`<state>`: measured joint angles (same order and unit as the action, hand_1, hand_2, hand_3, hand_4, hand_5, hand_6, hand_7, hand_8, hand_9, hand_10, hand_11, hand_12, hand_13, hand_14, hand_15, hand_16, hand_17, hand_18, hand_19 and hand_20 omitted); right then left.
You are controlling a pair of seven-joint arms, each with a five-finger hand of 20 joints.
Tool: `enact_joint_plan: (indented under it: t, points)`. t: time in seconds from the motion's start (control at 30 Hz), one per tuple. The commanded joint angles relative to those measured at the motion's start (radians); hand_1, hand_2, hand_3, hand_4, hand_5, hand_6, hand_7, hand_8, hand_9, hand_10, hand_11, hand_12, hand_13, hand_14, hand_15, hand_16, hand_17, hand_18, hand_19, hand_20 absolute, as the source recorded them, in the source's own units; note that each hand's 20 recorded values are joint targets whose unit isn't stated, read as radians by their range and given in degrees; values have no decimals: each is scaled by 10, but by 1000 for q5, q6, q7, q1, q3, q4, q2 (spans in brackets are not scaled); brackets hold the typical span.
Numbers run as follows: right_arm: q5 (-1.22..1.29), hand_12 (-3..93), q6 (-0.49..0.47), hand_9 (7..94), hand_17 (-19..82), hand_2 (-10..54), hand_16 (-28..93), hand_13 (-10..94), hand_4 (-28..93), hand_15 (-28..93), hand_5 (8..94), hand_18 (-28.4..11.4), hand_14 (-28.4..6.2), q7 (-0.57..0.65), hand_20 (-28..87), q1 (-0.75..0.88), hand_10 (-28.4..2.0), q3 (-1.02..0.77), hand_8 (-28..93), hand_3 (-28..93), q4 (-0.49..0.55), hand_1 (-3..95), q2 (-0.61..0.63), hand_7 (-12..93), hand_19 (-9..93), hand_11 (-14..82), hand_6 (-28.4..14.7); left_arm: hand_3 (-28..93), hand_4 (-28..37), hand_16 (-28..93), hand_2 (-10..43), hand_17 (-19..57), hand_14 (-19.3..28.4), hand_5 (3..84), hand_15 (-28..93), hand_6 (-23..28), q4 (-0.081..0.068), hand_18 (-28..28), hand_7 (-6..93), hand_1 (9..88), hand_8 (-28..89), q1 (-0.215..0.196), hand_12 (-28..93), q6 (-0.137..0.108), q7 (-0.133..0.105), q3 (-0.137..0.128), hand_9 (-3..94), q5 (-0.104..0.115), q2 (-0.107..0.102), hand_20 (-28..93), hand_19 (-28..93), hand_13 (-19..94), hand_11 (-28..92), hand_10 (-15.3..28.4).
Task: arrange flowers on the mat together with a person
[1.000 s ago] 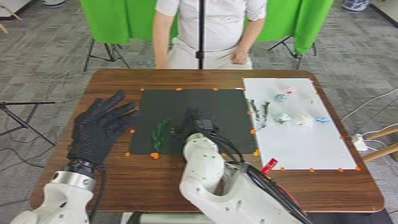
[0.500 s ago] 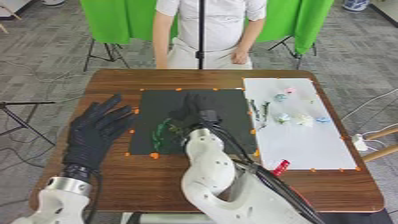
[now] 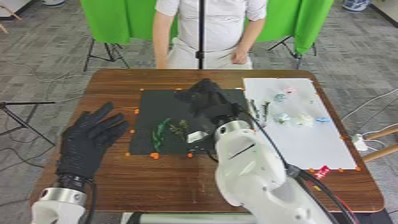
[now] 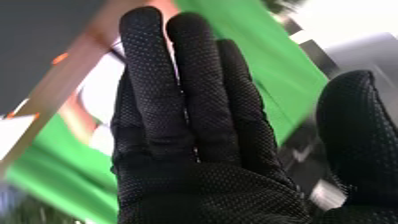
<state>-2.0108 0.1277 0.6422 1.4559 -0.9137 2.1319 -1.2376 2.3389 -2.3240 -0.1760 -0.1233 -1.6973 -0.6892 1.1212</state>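
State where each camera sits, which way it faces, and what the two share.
Head view: on the robot's head, facing forward and down at the table and black mat; left hand, right hand and white arms show.
Right wrist view: on the right arm's wrist, looking along the right hand past the table's edge to the green cloth; that hand's palm, fingers and thumb show.
Shared: right hand, table, green cloth.

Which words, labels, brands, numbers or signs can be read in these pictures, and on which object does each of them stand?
None can be read with certainty.
Red object by the near edge of the white sheet: too small to tell whether it bears print.
White right arm: any marks are too small to read.
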Motion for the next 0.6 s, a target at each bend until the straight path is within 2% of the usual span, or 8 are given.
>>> enact_joint_plan:
  t: [0.03,0.13,0.23,0.33,0.43,0.5,0.53,0.6]
  points:
    - [872,116,-85,566,90,90,109,485,-283,369,541,-204,-232,-352,93,443,-207,-421,-119,807,83,176,95,111,560,145,-55,737,-283,-125,133,-89,284,324,488,90,-13,248,66,182,-78,-100,84,-47,-136,18,350,-36,-23,-10,555,258,239,230]
    - [967,112,-35,511,69,96,123,423,-283,285,501,-206,-238,-422,113,550,-197,-507,-119,821,104,155,85,109,496,114,-45,738,-283,-123,131,-90,284,307,485,70,-22,244,67,173,-82,-91,82,-77,-209,51,346,-10,-48,-5,545,264,227,215]
    - [1054,116,34,480,65,96,156,404,-283,231,476,-204,-235,-484,133,623,-188,-559,-121,822,111,144,71,108,459,89,-36,741,-283,-113,128,-89,284,301,483,61,-24,241,73,164,-89,-86,88,-81,-219,57,344,-10,-54,19,529,268,208,206]
    - [1057,113,71,466,61,96,158,394,-283,212,454,-204,-237,-512,134,662,-186,-588,-119,820,119,137,69,104,447,79,-28,743,-283,-111,127,-88,284,300,477,60,-28,240,73,162,-90,-80,89,-73,-194,57,334,-28,-48,32,520,268,193,199]
    - [1090,113,96,462,59,95,164,389,-283,199,447,-203,-236,-538,136,681,-186,-599,-119,823,127,133,74,105,439,76,-26,742,-283,-111,128,-88,284,305,468,65,-28,240,74,161,-89,-75,88,-50,-131,46,327,-72,-25,38,517,265,187,198]
    - [1074,115,91,474,60,95,174,403,-283,214,458,-203,-232,-545,143,685,-187,-602,-119,826,126,133,75,110,445,83,-32,743,-283,-110,128,-88,284,311,466,70,-31,239,71,160,-89,-71,88,-40,-107,49,329,-74,-16,42,517,263,188,199]
    - [1081,116,89,477,60,95,176,406,-283,221,462,-203,-232,-553,145,684,-187,-600,-120,826,124,133,76,110,447,85,-34,744,-283,-108,128,-86,284,313,466,72,-32,241,70,160,-87,-68,90,-37,-103,52,331,-68,-16,48,524,263,192,202]
    - [1112,116,77,478,61,94,175,407,-283,225,466,-203,-232,-565,148,682,-188,-600,-120,827,119,133,71,112,448,86,-34,743,-283,-107,128,-83,284,316,466,75,-35,242,69,160,-86,-65,91,-25,-94,53,335,-76,-8,54,533,262,197,206]
